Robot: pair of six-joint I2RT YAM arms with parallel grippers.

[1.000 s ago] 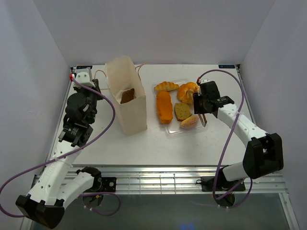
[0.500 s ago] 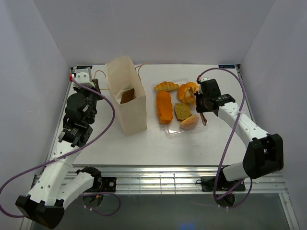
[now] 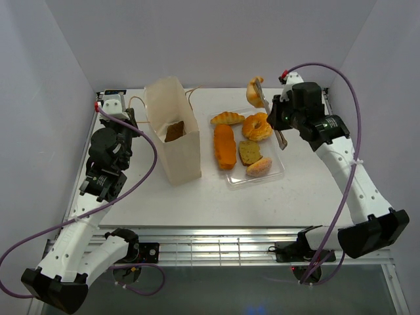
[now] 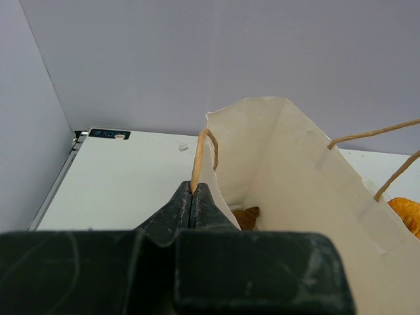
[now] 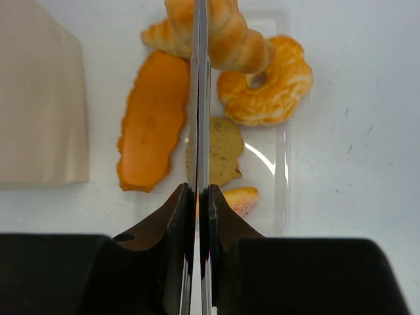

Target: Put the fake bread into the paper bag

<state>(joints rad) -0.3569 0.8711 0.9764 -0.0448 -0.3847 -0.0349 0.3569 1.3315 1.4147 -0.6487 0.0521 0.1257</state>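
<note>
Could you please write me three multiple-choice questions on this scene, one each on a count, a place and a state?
1. How many toy pastries lie in the clear plastic tray? A three B five C seven
2. Where is the dark brown pastry piece? A inside the tall tan paper bag B in the tray C behind the bag
3. The right gripper is: A open and empty B shut on the bag C shut on tongs that grip a golden croissant

Answers: B, the top view shows five in the tray; A, it shows through the bag's open mouth; C, the fingers clamp the tongs that grip the croissant, held over the tray.
</note>
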